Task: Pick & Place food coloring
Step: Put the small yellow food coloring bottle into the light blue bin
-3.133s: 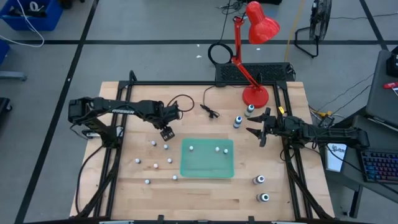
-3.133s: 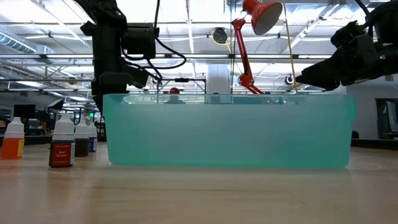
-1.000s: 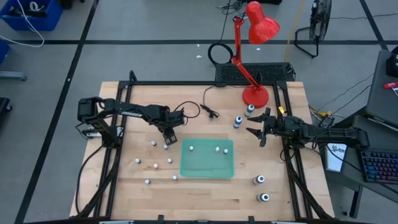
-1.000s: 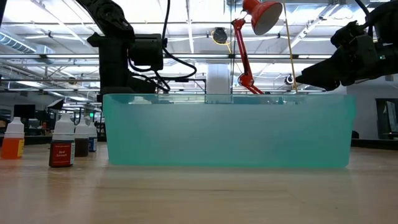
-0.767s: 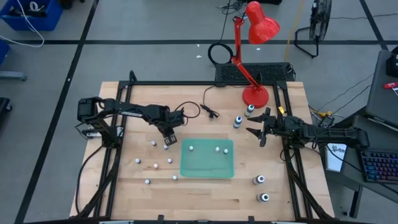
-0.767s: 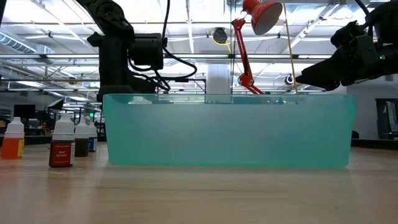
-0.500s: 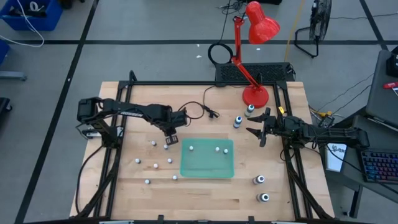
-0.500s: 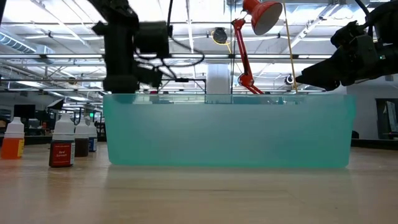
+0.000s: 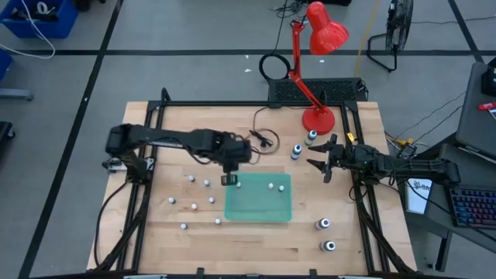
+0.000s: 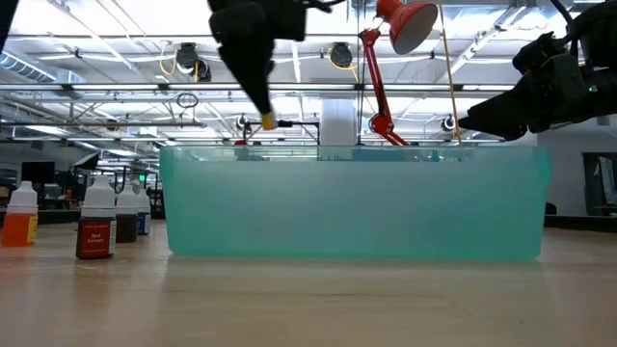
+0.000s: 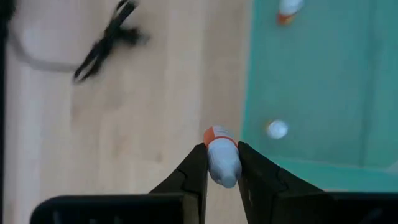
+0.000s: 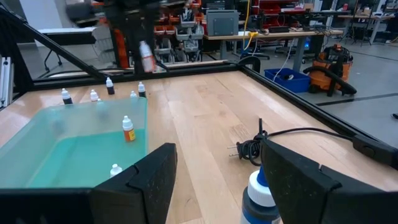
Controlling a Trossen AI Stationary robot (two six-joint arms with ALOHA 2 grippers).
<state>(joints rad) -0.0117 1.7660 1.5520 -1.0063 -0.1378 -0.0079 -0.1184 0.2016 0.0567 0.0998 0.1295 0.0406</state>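
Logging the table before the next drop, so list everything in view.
Tray: one, translucent green, table centre.
Small bottles in tray: three, white-capped.
Loose small bottles: about seven, white-capped, on the wood left of the tray.
Larger bottles: four, dark with white tops; two near the lamp, two at the near right.
Desk lamp: one, red, far edge.
Cable: one, black, behind the tray.
Left gripper: shut on a small bottle, at the tray's far left corner.
Right gripper: open, hovering right of the tray.
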